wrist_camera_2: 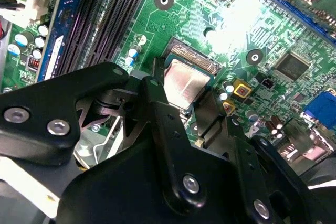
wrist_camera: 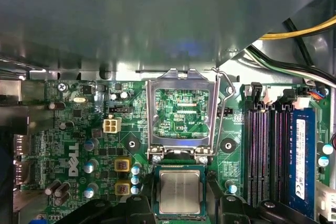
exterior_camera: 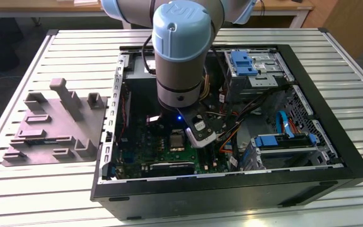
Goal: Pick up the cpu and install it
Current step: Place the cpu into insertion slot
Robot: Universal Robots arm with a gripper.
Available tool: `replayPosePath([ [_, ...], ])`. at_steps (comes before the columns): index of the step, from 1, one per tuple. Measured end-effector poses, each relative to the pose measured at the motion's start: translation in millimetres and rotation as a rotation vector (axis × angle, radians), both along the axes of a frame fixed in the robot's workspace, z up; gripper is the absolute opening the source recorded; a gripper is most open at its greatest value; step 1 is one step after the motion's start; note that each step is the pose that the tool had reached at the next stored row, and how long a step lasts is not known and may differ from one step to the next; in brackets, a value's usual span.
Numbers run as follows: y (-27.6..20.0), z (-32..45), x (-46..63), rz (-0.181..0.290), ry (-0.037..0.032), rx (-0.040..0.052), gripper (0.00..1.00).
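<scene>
One cpu (wrist_camera: 180, 192) sits at the one open socket (wrist_camera_2: 195, 56), gripped narrowly by its edges between two jaws, seated or hovering I cannot tell; the arm (exterior_camera: 181, 52) hides part of the one case (exterior_camera: 232, 189), one grey holder (exterior_camera: 52, 127) on the worktop (exterior_camera: 74, 52) at the exterior view's left

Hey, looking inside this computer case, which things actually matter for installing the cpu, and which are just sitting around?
For the job:
- cpu, lying in the open socket
- socket's raised metal frame
- tool, directly over the cpu

Just lying about:
- grey plastic holder on the table
- blue drive bracket
- memory stick
- yellow cable
</scene>
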State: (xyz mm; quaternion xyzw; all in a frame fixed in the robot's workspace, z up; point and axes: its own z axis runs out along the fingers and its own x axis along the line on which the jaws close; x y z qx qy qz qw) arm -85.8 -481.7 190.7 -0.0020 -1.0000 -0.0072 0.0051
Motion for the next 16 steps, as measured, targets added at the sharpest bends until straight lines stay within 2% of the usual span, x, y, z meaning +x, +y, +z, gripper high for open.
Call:
replayPosePath([
  [16, -3.0, -4.3, -0.2, 0.000, 0.0000, 0.0000, 0.47],
])
